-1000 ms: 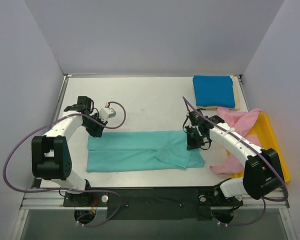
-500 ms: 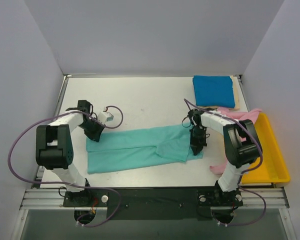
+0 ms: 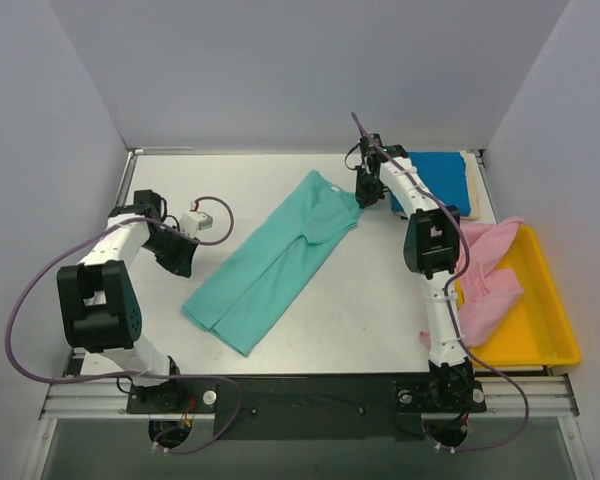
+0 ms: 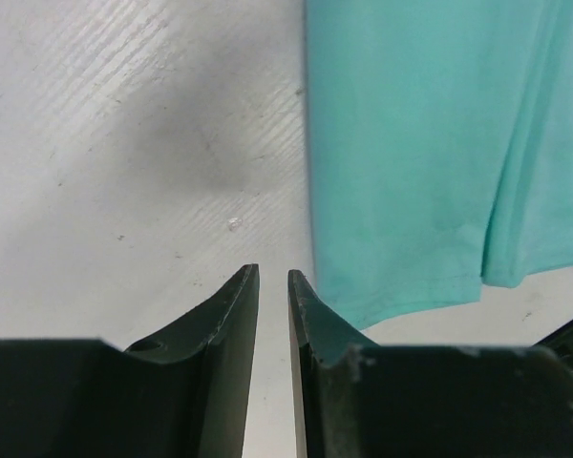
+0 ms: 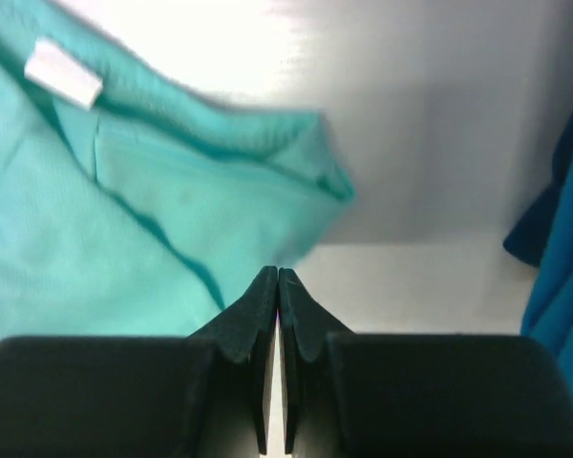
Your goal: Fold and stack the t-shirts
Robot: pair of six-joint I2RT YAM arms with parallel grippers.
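Note:
The teal-green t-shirt point(image 3: 280, 260) lies folded lengthwise in a long strip, running diagonally from the far middle of the table to the near left. My right gripper point(image 3: 363, 196) is at its far end, shut on the cloth's edge point(image 5: 278, 275). The teal cloth fills the left of the right wrist view point(image 5: 124, 210). My left gripper point(image 3: 183, 262) hovers just above the table left of the shirt. Its jaws point(image 4: 273, 277) stand a narrow gap apart with only bare table between them, and the shirt's corner point(image 4: 411, 143) lies just to their right. The deep blue shirt point(image 3: 428, 182) lies folded at the far right on the cream shirt point(image 3: 472, 188). The pink shirt point(image 3: 485, 275) is rumpled.
The pink shirt hangs over the left rim of a yellow tray point(image 3: 545, 310) at the right edge. The blue shirt's edge point(image 5: 563, 258) is close to the right of my right gripper. Grey walls close in the table on three sides.
My right gripper has swung from the table's middle right to the far middle, dragging the teal shirt's right end with it. The shirt now lies diagonally and has pulled away from my left gripper.

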